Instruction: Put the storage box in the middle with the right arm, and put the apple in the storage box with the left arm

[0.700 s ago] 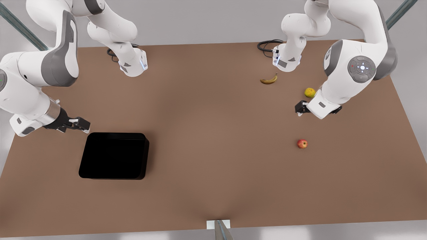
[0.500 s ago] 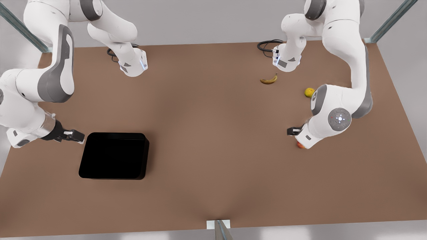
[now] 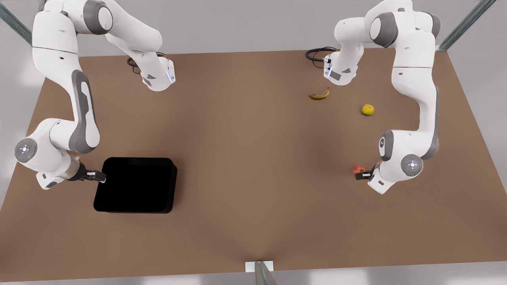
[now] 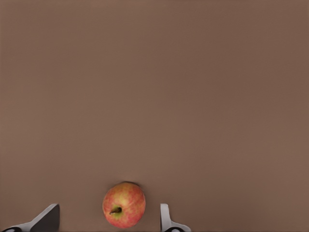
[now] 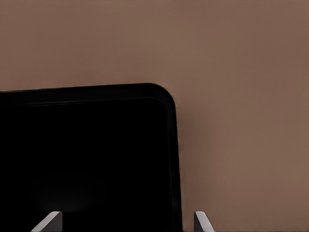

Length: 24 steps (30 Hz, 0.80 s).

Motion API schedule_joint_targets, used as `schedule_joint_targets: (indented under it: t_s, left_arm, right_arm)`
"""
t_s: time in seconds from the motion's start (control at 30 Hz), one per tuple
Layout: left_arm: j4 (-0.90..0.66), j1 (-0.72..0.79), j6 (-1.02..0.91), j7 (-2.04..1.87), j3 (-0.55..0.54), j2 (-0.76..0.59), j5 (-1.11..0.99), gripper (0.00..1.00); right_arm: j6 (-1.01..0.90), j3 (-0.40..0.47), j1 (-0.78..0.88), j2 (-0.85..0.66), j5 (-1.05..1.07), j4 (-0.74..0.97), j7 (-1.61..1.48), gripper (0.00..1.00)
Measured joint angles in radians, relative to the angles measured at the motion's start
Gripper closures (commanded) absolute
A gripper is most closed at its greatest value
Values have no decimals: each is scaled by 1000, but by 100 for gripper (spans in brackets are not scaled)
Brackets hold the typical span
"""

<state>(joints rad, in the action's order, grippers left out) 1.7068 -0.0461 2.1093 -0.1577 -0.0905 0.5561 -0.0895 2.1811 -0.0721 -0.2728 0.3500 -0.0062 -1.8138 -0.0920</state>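
The black storage box (image 3: pixel 136 185) sits on the table at the front view's left. My right gripper (image 3: pixel 99 176) is low at its left rim. In the right wrist view it (image 5: pixel 127 213) is open, with the box's side wall (image 5: pixel 175 159) between its fingers. The red apple (image 3: pixel 359 170) lies at the front view's right. My left gripper (image 3: pixel 363 175) is down beside it. In the left wrist view the apple (image 4: pixel 124 205) rests on the table between the open fingers of that gripper (image 4: pixel 108 209), touching neither.
A banana (image 3: pixel 319 95) and a yellow-green round fruit (image 3: pixel 368 109) lie behind the apple. The two arm bases (image 3: pixel 158 77) (image 3: pixel 340 73) stand at the table's back edge. The brown tabletop middle (image 3: pixel 253 158) is bare.
Both arms have come down. The left gripper moved from near the yellow-green fruit to the apple. The right gripper dropped toward the box's left rim.
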Motion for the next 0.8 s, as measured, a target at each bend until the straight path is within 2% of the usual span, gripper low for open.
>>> schedule_joint_targets:
  t_s: [0.07, 0.17, 0.33, 0.7, 0.73, 0.77, 0.8]
  left_arm:
    - [1, -1, 1, 0, 0, 13, -8, 0]
    - [1, -14, 15, 0, -6, 52, -14, 0]
    - [154, 7, 79, -14, -6, -37, -17, 0]
    - [197, -18, 181, 0, -6, 32, -20, 0]
    - [198, -18, 181, 1, -6, 33, -24, 0]
    - [198, -18, 181, 1, -6, 33, -29, 0]
    - [198, -18, 181, 1, -6, 33, -33, 0]
  right_arm:
    - [16, 0, 1, -5, 0, -40, 1, 0]
    - [139, 0, -2, -18, 0, -157, 0, 0]
    - [190, 23, -56, 29, 0, -147, -142, 0]
    - [264, 23, -75, 176, 0, -155, -146, 0]
    - [268, 22, -74, 178, 0, -156, -136, 27]
    - [264, 21, -74, 179, 0, -154, -135, 76]
    - [263, 21, -74, 178, 0, -154, -146, 79]
